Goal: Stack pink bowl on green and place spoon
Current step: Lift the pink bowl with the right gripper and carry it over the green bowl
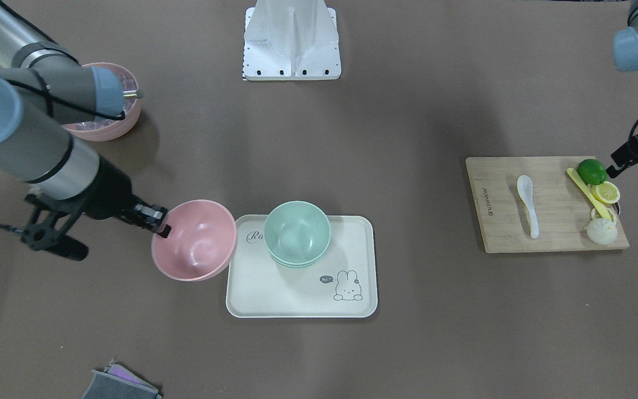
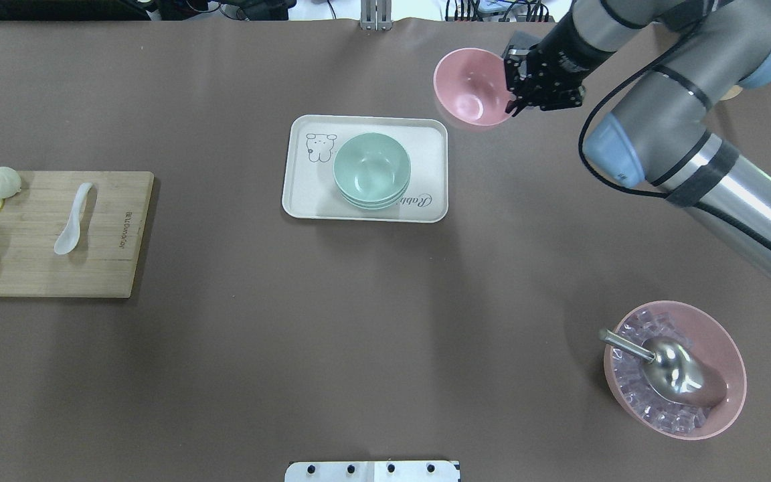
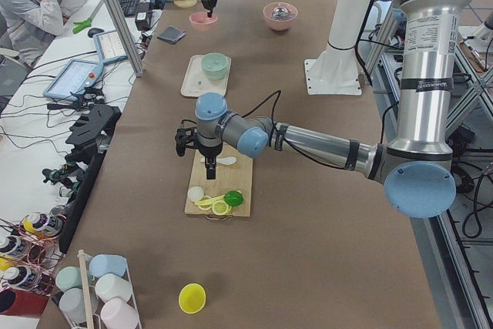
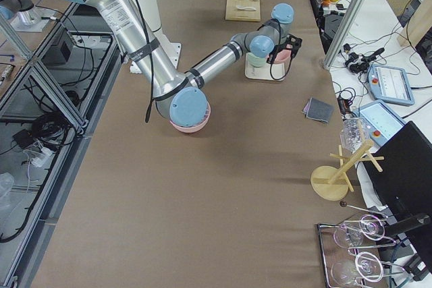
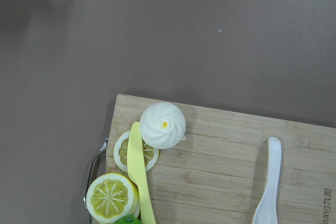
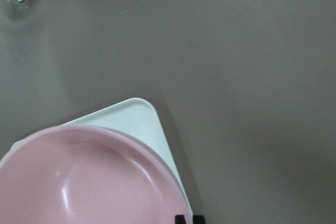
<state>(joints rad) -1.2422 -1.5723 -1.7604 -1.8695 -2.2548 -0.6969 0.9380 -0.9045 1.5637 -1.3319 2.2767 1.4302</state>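
Table: brown top (image 1: 407,343), with operators' desks along one side in the side views.
Tray: cream, with a rabbit drawing (image 1: 297,299), near the table's middle.
Green bowl: (image 1: 297,233) upright on the tray, at the half nearer the robot; more green rims show under it.
Pink bowl: (image 1: 194,239) held off the table by its rim, mouth up. It hangs at the tray's corner on the robot's right and overlaps that corner in the front and right wrist views. It is apart from the green bowl.
Right gripper: (image 1: 161,226) fingers clamped on the pink bowl's rim, on the side away from the tray.
Spoon: white (image 1: 528,205), lying flat on the board, touched by nothing.
Board: wooden (image 1: 496,221), well apart from the tray, on the robot's left.
On the board's outer end: lime (image 1: 591,170), lemon (image 1: 607,192), yellow knife (image 1: 585,191), bun (image 1: 601,231).
Left gripper: (image 3: 209,167) above the board, near the spoon; its fingers are wide apart.
Ice bowl: pink (image 2: 741,381), near the robot's right, with a metal scoop (image 2: 670,371) in it.
Cloth: grey and purple (image 1: 119,382), at the table's far edge.
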